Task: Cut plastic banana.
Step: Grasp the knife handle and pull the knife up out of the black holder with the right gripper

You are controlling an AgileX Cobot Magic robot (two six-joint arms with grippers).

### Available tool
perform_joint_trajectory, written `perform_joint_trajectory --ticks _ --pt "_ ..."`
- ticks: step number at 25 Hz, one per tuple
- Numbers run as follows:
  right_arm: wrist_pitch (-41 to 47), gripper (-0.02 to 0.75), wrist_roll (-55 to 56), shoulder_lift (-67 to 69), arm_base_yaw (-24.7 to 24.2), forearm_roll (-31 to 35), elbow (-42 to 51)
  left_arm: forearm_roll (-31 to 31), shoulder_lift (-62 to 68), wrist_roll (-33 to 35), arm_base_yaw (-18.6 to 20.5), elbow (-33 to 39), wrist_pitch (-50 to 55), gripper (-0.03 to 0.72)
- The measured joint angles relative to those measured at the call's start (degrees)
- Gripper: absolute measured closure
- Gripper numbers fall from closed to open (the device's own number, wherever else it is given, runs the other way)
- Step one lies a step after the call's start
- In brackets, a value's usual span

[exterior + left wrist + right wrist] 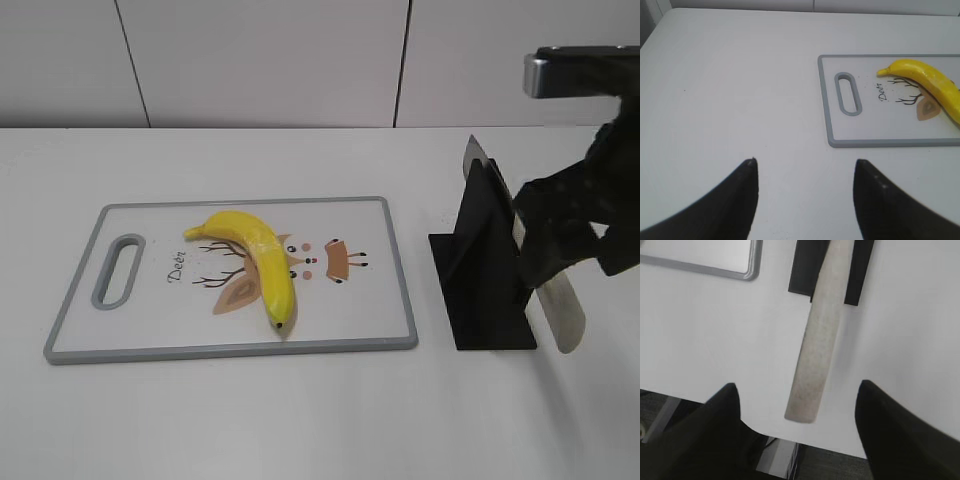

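The plastic banana [262,258] lies on a white cutting board [372,300] with a grey rim and a deer print; it also shows in the left wrist view [932,82]. A knife stands tilted in a black stand [485,260], its pale handle [561,312] pointing out toward the front right. My right gripper [565,240] is open just above the handle. In the right wrist view the handle [817,350] runs between the open fingers [796,402], untouched. My left gripper [805,167] is open and empty over bare table, left of the board [830,105]; it is out of the exterior view.
The board has a slot handle [118,270] at its left end. The knife's blade tip [474,155] sticks up behind the stand. The table's front edge [840,452] shows low in the right wrist view. A white wall runs behind the table.
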Motion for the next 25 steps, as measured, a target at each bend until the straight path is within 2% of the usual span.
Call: perform_joint_trajectory --ticks 12,22,25 --pt "-3.8 0.195 3.4 10.7 0.0 -0.3 0.0 0.0 0.0 0.0 0.0 0.0 0.0 0.119" --pt "-2.9 0.346 6.0 14.4 0.0 -0.4 0.0 0.0 0.0 0.0 0.0 0.0 0.0 0.119" --pt "-2.4 0.431 7.6 14.4 0.0 -0.4 0.0 0.0 0.0 0.0 0.0 0.0 0.0 0.119"
